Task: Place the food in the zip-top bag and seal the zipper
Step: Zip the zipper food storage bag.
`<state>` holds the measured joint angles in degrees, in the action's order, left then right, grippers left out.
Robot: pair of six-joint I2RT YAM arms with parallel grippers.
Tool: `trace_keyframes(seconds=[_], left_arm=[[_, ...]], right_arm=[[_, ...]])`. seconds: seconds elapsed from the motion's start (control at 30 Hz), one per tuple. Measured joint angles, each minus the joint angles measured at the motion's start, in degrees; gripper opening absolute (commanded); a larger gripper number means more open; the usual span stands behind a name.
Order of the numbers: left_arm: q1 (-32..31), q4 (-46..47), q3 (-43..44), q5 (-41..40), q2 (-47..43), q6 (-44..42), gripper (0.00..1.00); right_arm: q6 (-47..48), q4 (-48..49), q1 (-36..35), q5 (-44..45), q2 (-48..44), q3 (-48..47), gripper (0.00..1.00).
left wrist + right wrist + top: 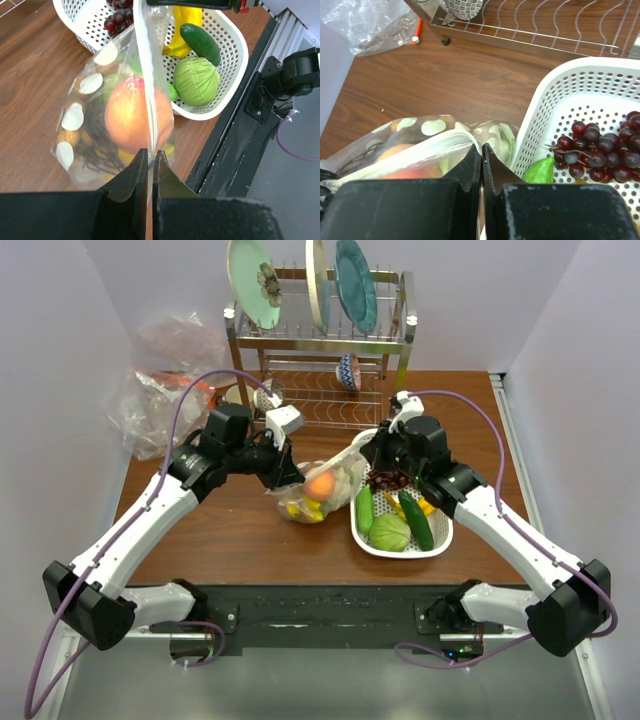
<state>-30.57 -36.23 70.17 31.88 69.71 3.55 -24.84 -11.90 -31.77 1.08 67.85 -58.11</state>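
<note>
The zip-top bag (95, 145) is clear, glossy soft plastic, wrinkled. The table (445, 80) is smooth brown wood grain. The basket (235, 55) is white perforated plastic, the rack (320, 340) shiny metal wire. Grapes (605, 150) look glossy.

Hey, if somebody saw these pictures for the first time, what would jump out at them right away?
The zip-top bag, stretched at mid-table between the left gripper and the right gripper, both pinched shut on its mouth edge, with an orange-pink peach glowing through the plastic. Just right of it, a white basket holds dark grapes, a green cabbage and a cucumber.
</note>
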Motion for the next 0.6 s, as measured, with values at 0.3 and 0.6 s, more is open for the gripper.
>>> trace_keyframes(seconds=[0.3,0.6], left_arm=[[-0.28,-2.27,0.52,-3.17,-0.55,0.48,0.0],[-0.33,-7.21,2.64,-11.08,-0.98,2.14,0.0]], right_arm=[[1.86,-3.08,0.15,5.81,-0.04,-2.43,0.0],[3.61,-4.66,2.8,11.52,0.5,-4.04,0.0]])
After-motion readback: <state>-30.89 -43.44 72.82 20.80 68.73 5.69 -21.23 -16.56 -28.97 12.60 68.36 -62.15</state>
